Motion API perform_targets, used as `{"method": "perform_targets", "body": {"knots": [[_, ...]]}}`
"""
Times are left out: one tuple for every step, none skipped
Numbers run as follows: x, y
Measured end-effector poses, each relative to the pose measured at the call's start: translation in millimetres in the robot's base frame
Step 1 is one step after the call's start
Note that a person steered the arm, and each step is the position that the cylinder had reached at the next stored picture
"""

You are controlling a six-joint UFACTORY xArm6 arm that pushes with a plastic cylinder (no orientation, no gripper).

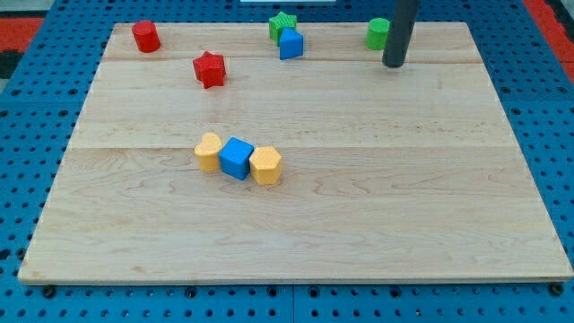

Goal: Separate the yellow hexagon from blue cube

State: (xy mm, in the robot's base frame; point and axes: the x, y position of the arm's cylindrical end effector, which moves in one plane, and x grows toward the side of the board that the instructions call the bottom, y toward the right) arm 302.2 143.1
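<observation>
The yellow hexagon [265, 166] lies near the board's middle, touching the right side of the blue cube [237, 158]. A yellow heart-shaped block [208, 152] touches the cube's left side, so the three form a row. My tip [393, 65] is at the view's upper right, far above and to the right of this row, just beside a green cylinder [378, 34].
A red cylinder [145, 36] sits at the upper left, with a red star [209, 69] below and right of it. A green star [282, 24] and a second blue block [291, 43] touch at the top middle. The wooden board [296, 242] lies on a blue pegboard.
</observation>
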Motion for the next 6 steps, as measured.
{"method": "perform_targets", "body": {"knots": [[8, -22], [7, -27], [6, -28], [6, -28], [6, -28], [17, -32]]}}
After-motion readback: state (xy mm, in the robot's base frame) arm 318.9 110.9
